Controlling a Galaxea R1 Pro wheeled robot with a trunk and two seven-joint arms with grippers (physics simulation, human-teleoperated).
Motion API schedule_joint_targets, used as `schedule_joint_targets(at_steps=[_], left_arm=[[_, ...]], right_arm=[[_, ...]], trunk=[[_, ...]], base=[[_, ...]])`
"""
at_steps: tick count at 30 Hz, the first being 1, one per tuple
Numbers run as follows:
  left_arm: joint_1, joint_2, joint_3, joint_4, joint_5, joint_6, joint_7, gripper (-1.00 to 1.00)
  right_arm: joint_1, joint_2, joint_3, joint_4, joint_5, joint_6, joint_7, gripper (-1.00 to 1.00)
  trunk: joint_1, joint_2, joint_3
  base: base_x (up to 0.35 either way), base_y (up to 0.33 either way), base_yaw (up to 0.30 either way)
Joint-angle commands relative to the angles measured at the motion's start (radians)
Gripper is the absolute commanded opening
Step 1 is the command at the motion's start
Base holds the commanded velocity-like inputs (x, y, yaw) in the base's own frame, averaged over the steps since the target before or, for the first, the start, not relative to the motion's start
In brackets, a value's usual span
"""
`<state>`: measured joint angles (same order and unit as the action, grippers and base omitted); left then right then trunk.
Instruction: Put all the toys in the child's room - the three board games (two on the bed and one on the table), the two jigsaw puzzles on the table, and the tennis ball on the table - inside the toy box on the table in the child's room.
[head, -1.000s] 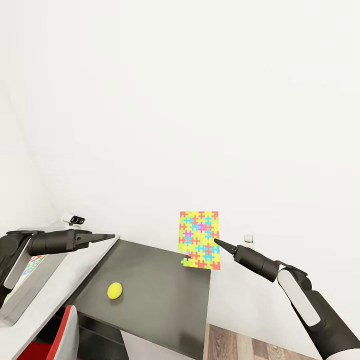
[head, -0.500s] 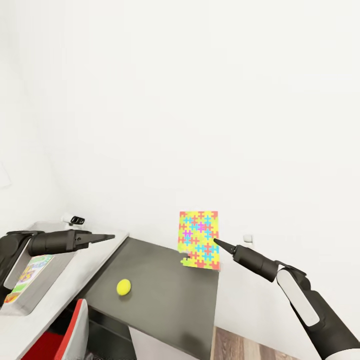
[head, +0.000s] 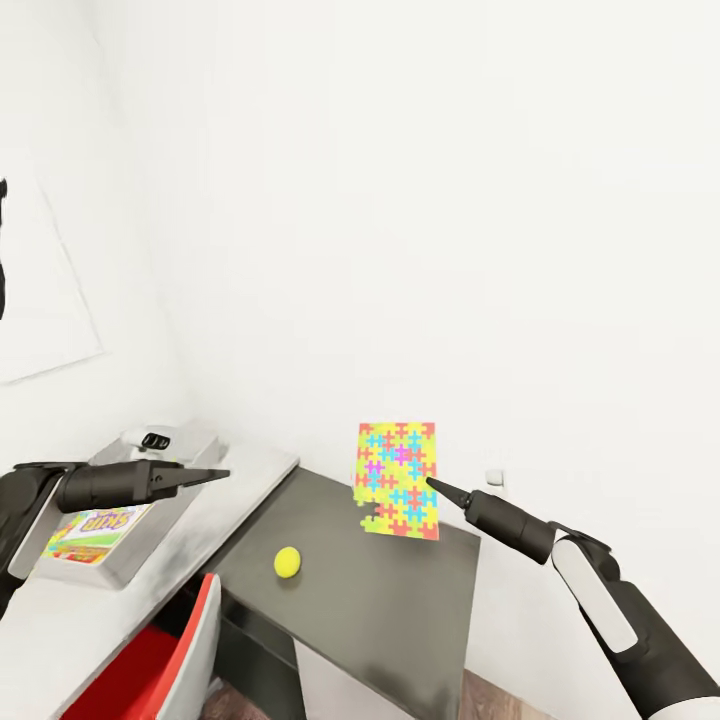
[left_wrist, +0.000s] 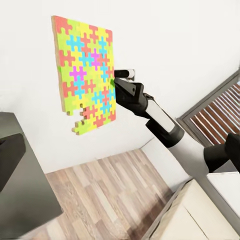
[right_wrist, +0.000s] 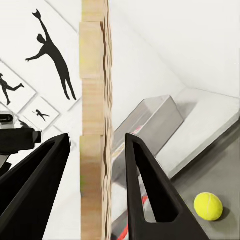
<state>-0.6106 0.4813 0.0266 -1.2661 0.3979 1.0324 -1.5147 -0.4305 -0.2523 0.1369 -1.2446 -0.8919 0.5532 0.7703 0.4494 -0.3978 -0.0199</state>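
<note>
Right gripper: the dark right gripper (head: 432, 485) at 4 o'clock held the thin multicolour jigsaw puzzle rectangle (head: 398, 479) upright by one edge, clamped between its two fingers, clear above the lower dark grey side unit (head: 380, 600).
Left gripper: the dark left gripper (head: 220, 474) at 9 o'clock was wide open and carried nothing.
Ball: the small yellow-green tennis ball (head: 288, 562) lay near 6 o'clock on the side unit.
Toy box: the shallow pale grey tray (head: 185, 505) sat on the pale worktop (head: 60, 630) at 8 o'clock, with the lettered SKIP BO game box (head: 92, 525) inside.
Change: over the last second the view swung left, bringing tray and corner into sight; arms kept their pose.
Meaning: the puzzle probably goes into the tray next.
</note>
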Motion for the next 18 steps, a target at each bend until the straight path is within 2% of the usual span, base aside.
schedule_joint_targets(at_steps=[1,18], left_arm=[[0.000,0.000,0.000,0.001,0.002,0.010,-0.003,1.00],[0.020,-0.001,0.006,0.010,0.004,0.006,-0.001,1.00]], right_arm=[[-0.001,-0.001,0.001,0.000,-0.010,0.007,-0.002,-1.00],[-0.001,-0.001,0.001,-0.002,-0.010,0.008,-0.002,-1.00]], trunk=[[0.001,-0.002,-0.002],[0.001,-0.002,-0.002]], base=[[0.000,0.000,0.287],[0.000,0.000,0.287]])
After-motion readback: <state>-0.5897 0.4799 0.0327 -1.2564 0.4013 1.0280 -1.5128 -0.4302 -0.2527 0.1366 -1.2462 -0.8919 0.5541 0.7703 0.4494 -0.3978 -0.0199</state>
